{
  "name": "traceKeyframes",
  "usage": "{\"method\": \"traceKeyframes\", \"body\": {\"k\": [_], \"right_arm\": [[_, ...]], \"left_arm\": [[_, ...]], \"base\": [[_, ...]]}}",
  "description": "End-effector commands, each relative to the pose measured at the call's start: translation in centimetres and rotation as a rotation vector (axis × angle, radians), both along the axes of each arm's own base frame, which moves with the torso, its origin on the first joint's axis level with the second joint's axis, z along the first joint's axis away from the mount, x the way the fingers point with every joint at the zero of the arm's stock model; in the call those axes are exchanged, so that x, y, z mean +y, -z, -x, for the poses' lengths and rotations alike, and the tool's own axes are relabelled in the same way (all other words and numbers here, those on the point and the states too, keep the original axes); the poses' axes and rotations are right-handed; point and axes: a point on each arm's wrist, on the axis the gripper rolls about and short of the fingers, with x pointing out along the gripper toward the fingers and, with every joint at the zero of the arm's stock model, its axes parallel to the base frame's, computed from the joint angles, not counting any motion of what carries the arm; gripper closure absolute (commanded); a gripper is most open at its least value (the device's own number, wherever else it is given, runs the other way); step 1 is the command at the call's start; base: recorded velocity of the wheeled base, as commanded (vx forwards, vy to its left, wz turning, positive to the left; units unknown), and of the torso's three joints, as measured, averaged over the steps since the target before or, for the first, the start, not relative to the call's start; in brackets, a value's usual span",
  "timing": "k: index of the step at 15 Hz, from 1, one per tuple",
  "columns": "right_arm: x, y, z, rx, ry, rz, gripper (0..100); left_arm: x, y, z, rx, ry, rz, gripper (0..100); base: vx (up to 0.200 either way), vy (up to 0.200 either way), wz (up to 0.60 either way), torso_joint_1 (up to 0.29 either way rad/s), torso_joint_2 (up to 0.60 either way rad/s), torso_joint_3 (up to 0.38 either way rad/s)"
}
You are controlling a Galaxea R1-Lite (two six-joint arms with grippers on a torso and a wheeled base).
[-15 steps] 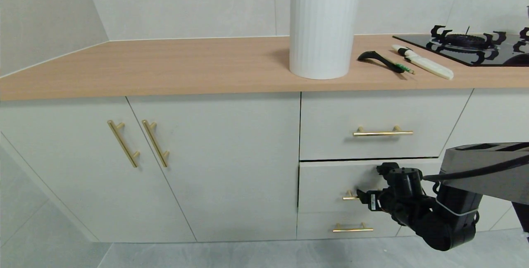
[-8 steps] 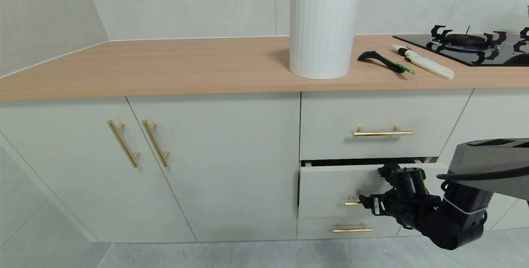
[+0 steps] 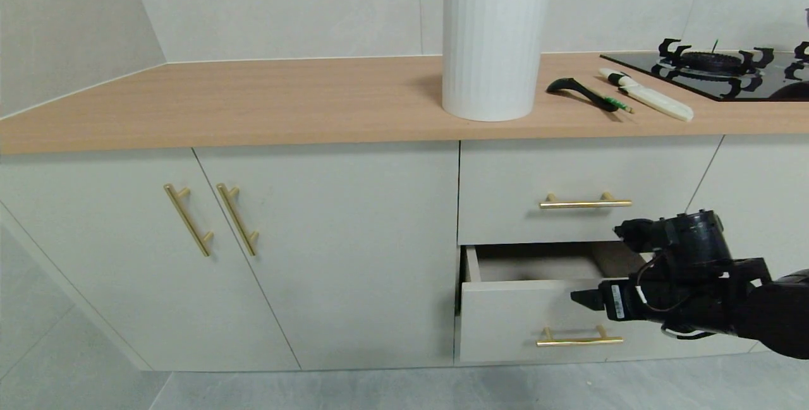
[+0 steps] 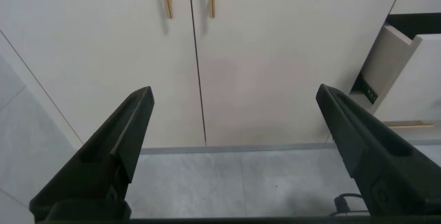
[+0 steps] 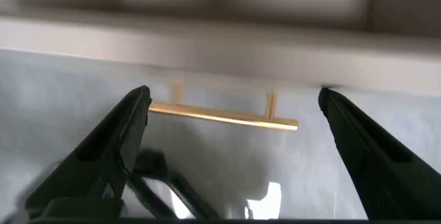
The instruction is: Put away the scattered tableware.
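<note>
The right gripper [image 3: 603,266] is spread wide with nothing held, just before the open middle drawer [image 3: 505,325]. The drawer's matte pale front carries a slim brass bar handle [image 5: 224,117], seen between the fingers but not grasped. The left gripper [image 4: 234,96] is likewise wide open and empty, facing flat cabinet doors [image 4: 262,58]. On the wood-grain table [image 3: 253,100], near its front edge toward the right end, a curved black ladle [image 3: 581,93] and a white knife [image 3: 651,102] are laid side by side, between a tall ribbed white cylinder [image 3: 493,37] and a glossy black gas hob [image 3: 714,72].
</note>
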Motion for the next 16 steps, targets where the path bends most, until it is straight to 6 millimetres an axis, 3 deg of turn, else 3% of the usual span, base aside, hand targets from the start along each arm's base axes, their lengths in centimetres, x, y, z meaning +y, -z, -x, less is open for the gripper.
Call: {"method": "traceKeyframes", "body": {"k": [1,4,11,16], "right_arm": [[0.2,-4.0,1.9,-0.137,-0.02,-0.037,0],[1.2,-2.6,1.4,-0.102,-0.014,-0.002,0],[3.4,4.0,-1.9,-0.232,0.062,0.026,0],[3.6,5.5,-2.1,-0.24,0.056,0.031,0]], "left_arm": [[0.0,0.0,0.0,0.0,0.0,0.0,0],[0.0,0.0,0.0,0.0,0.0,0.0,0],[0.0,0.0,0.0,0.0,0.0,0.0,0],[0.0,0.0,0.0,0.0,0.0,0.0,0]], "base": [[0.0,0.0,0.0,0.0,0.0,0.0],[0.0,0.0,0.0,0.0,0.0,0.0],[0.0,0.0,0.0,0.0,0.0,0.0],[0.0,0.0,0.0,0.0,0.0,0.0]]}}
